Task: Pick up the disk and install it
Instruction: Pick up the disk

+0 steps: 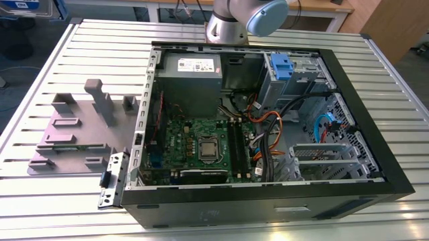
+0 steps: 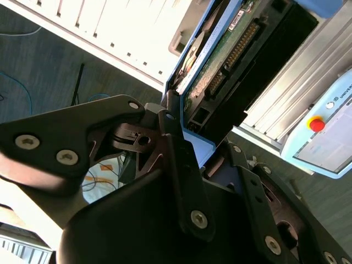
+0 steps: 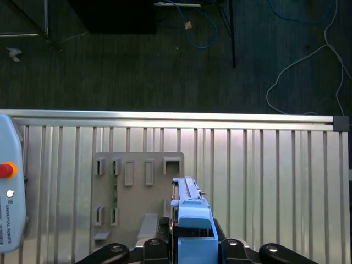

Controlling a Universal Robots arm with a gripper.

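Slatted metal table [image 1: 40, 60] w/ PC case [image 1: 392, 175], dark carpet [image 3: 110, 66], tool [image 3: 192, 250] gripping disk [image 3: 190, 212]

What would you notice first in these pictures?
Probably the big open computer case lying on the slatted table in the exterior view, with its green board and tangled cables showing. Next is the disk in its blue frame, clamped in the gripper, with the table beyond it in the first wrist view.
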